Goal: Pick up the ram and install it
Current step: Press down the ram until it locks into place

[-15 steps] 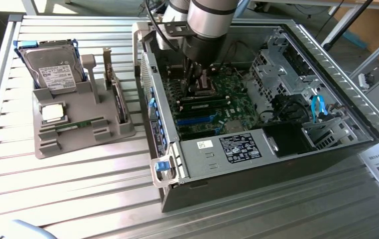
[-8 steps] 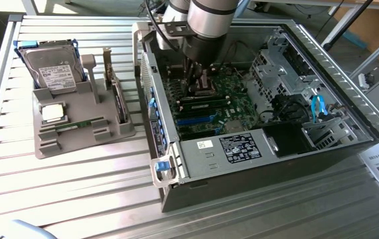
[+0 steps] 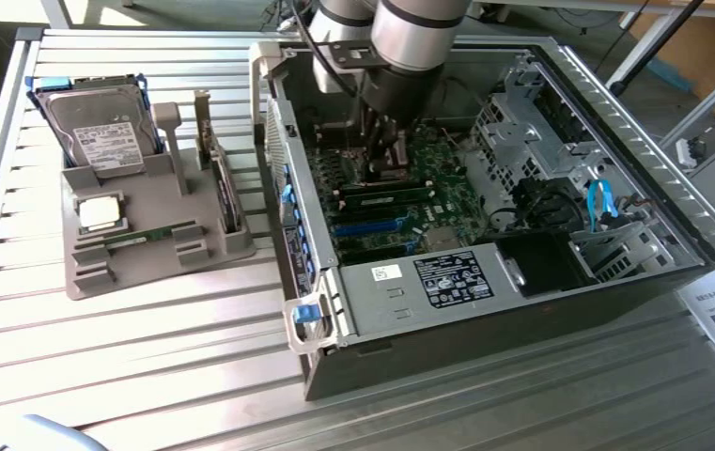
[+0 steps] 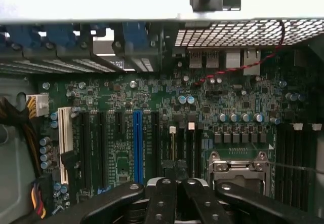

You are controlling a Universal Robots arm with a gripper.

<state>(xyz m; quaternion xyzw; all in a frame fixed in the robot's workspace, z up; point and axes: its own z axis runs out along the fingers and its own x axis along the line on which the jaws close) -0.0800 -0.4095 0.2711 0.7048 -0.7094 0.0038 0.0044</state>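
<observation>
Slatted metal table (image 3: 144,376) carries the open computer case (image 3: 458,352) on the exterior view's right and a grey parts tray (image 3: 119,272) on its left, the two just beside each other. The case lies on its side with the panel off. Inside it are the green motherboard (image 4: 243,89), a bundle of cables at one end and a drive cage. The arm reaches down into the case, with the gripper (image 4: 176,176) low over the memory slots (image 4: 190,148), between the blue card slot (image 4: 137,143) and the processor socket (image 4: 239,165). The fingers are pressed together. A thin edge runs out from the tips along a slot, but I cannot tell whether it is a stick pinched edge-on or the slot itself. My judgement is that the install step is in hand, at the slot. This step calls for the stick square over the slot and a straight push down. The tray holds the hard drive (image 3: 101,132) upright at the back and the processor chip (image 3: 101,213) flat in its pocket. One ram stick (image 3: 150,236) stands on its long edge in the front groove, untouched and well apart from the gripper.
</observation>
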